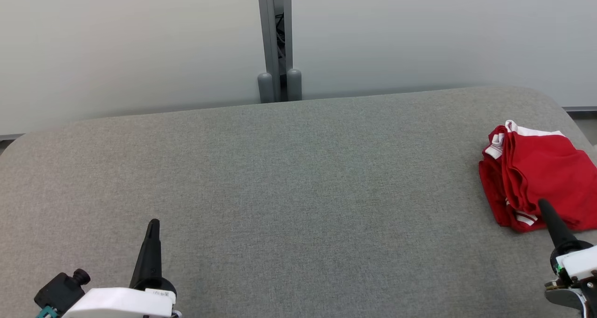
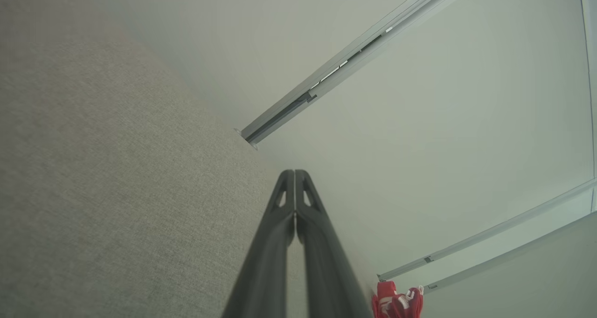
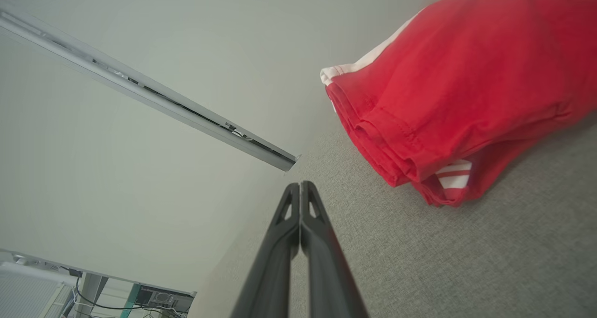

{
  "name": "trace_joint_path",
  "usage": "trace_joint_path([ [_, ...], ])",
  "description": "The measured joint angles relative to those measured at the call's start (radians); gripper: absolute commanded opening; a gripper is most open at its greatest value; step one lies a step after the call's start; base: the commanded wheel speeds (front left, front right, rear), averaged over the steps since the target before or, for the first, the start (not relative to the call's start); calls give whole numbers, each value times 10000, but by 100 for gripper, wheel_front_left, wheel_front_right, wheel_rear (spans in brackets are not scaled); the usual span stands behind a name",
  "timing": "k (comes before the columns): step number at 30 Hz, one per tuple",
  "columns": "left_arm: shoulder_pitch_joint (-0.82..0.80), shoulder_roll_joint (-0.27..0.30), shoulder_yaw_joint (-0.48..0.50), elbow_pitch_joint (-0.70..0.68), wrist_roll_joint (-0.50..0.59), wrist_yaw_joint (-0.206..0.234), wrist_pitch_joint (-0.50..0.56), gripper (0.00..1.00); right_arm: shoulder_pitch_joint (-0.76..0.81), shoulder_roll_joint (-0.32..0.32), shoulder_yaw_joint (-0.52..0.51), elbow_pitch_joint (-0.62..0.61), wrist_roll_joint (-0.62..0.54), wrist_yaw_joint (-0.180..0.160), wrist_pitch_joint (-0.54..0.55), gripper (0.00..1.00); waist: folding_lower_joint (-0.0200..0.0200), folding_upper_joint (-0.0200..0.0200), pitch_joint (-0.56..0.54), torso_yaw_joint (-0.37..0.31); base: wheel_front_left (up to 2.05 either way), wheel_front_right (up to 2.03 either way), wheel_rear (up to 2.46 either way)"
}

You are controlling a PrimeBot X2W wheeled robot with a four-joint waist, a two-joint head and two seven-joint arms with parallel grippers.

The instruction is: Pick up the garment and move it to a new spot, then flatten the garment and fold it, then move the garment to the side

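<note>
Starting at the left, the left gripper [image 1: 153,224] is seen well above the grey padded table [image 1: 298,178], fingers pressed together with nothing pinched. Way over near the table's right edge, the red garment [image 1: 541,169] with white trim is laid in a folded bundle. The right gripper [image 1: 544,205] is pointed at its near side, also pressed together on nothing, tips in the air short of the cloth.

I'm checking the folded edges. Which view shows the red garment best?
Right wrist view: the red garment is close, layered hems and white stripes clear. Head view shows it small, far right; left wrist view, a tiny bit.
</note>
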Motion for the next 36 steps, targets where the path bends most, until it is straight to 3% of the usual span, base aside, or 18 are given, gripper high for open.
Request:
trace_joint_path([
  [36,-604,-901,71,648,-2474,-911,-182,0,-835,-184,-1062,1041,3172,0,1099,0,0,0,68,107,0,0,0],
])
